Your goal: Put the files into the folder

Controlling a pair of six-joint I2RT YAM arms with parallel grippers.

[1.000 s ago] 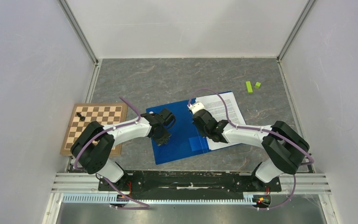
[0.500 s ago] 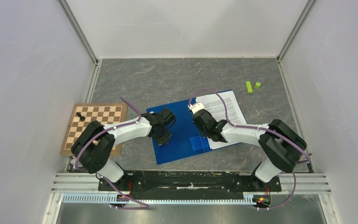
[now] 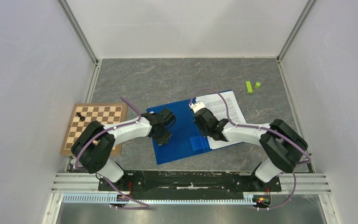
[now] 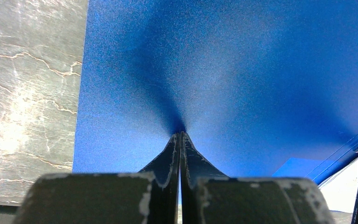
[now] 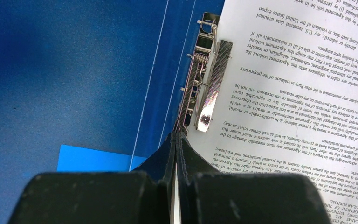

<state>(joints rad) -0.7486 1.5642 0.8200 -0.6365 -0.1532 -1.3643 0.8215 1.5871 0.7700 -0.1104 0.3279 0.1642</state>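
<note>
Almost nothing has moved in the last second. Only the right gripper [image 5: 177, 136], jaws pressed together, crept slightly toward the clip [image 5: 209, 79]. The left gripper [image 4: 181, 134], also closed, presses on the folder [image 3: 182, 128], which is open by the table's near edge. The files [image 3: 228, 105] already lie on its right half, so I think clamping and closing remain.

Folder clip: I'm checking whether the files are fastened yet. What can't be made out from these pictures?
- Top external: the clip is mostly under the right arm.
- Right wrist: the right gripper covers the clip's near end; whether it pins the files is unclear.
- Left wrist: shows the folder's cover past the left gripper; clip mostly outside the frame.
</note>
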